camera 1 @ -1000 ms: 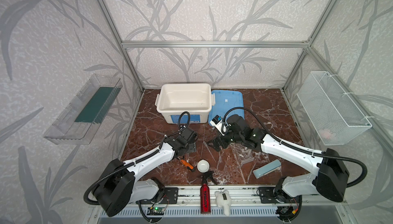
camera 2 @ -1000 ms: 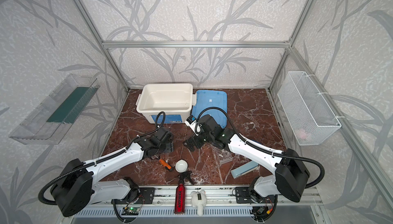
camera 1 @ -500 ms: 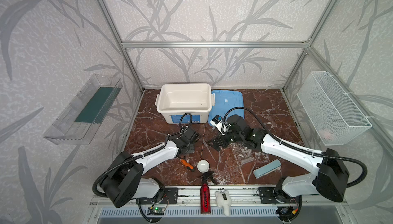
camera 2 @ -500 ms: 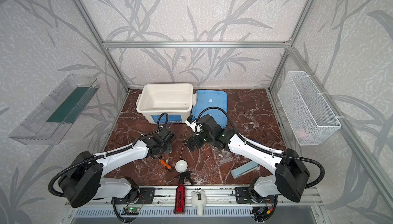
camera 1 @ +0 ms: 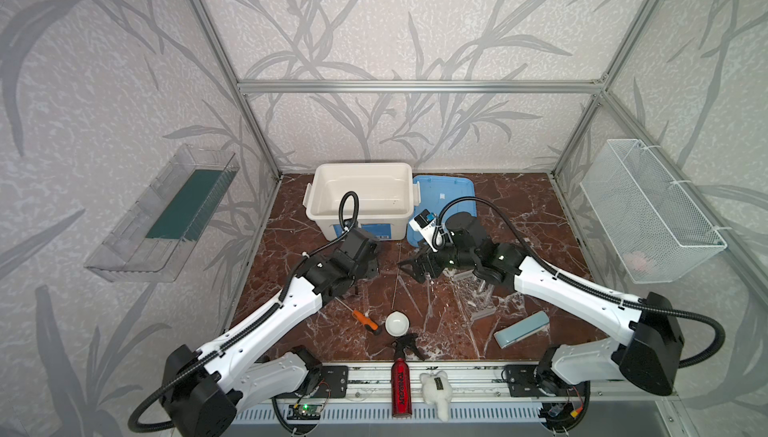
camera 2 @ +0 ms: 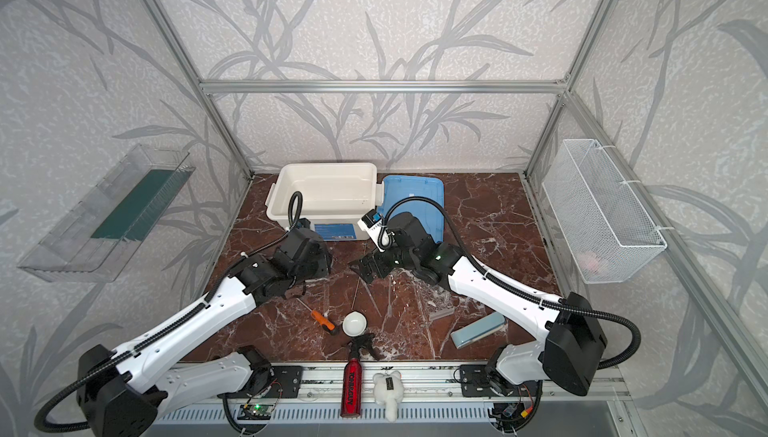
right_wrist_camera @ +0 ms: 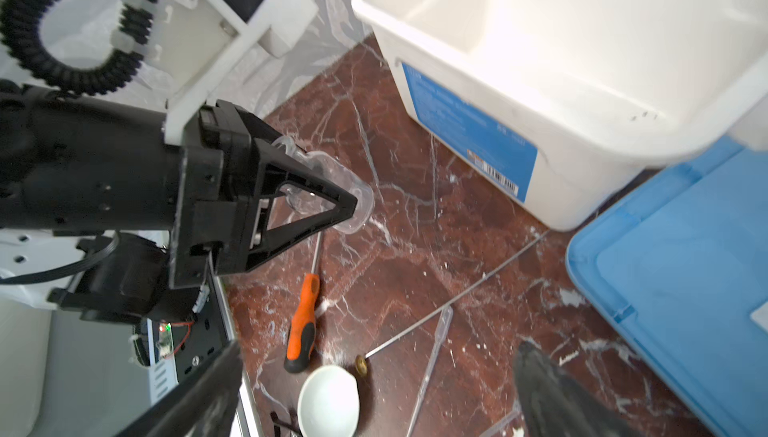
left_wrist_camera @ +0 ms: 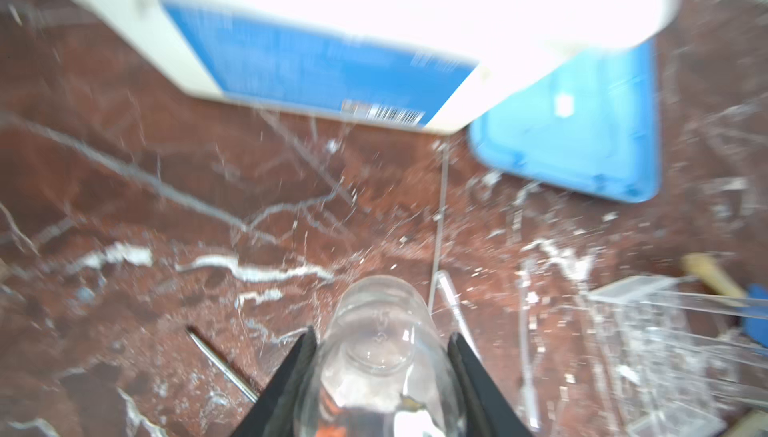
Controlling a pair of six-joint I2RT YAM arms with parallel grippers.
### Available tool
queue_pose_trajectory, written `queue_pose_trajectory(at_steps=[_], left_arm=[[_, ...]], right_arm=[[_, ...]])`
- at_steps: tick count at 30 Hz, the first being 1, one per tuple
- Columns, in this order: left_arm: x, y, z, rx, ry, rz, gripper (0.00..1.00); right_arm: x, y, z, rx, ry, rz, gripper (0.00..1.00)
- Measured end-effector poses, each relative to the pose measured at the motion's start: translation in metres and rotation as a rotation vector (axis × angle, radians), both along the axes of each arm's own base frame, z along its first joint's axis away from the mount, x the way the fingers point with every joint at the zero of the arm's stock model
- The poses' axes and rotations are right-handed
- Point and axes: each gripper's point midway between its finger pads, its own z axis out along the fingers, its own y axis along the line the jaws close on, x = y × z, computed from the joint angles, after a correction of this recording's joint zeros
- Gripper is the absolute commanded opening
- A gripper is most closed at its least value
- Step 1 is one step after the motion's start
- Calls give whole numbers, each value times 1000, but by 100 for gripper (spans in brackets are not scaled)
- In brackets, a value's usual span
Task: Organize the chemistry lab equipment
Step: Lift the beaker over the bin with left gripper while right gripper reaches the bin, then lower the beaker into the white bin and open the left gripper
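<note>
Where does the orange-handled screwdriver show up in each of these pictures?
In both top views: the screwdriver lies on the floor near the front, just left of the white dish.
Left wrist view: only a thin metal shaft shows beside the clear cup that the left gripper holds; probably the screwdriver's, though the handle is not plainly seen.
Right wrist view: it lies flat, next to the same dish.
Shared landmark: the white tub.

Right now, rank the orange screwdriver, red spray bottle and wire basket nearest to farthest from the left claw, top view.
From the left claw:
1. Orange screwdriver, close by, frontward.
2. Red spray bottle, front edge.
3. Wire basket, right wall.
</note>
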Motion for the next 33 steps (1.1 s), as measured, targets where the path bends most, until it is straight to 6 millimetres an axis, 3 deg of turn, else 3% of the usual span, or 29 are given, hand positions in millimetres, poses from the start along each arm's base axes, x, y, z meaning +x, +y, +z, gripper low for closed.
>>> queue_pose_trajectory(at_steps=[5, 10, 18, 25, 27, 33], left_arm=[[33, 10, 63, -8, -111, 20, 27], [86, 35, 77, -12, -117, 96, 26], [180, 51, 47, 47, -48, 155, 26], [256, 69, 16, 37, 0, 205, 26], [270, 66, 4, 37, 17, 203, 26], [286, 53, -37, 51, 103, 178, 26]], right_arm=[[12, 6, 38, 50, -64, -28, 99], [34, 18, 58, 63, -97, -68, 99], [88, 48, 60, 45, -84, -129, 99], [129, 57, 35, -7, -67, -195, 99], [140, 52, 25, -22, -55, -222, 99], [165, 40, 5, -37, -16, -283, 99]])
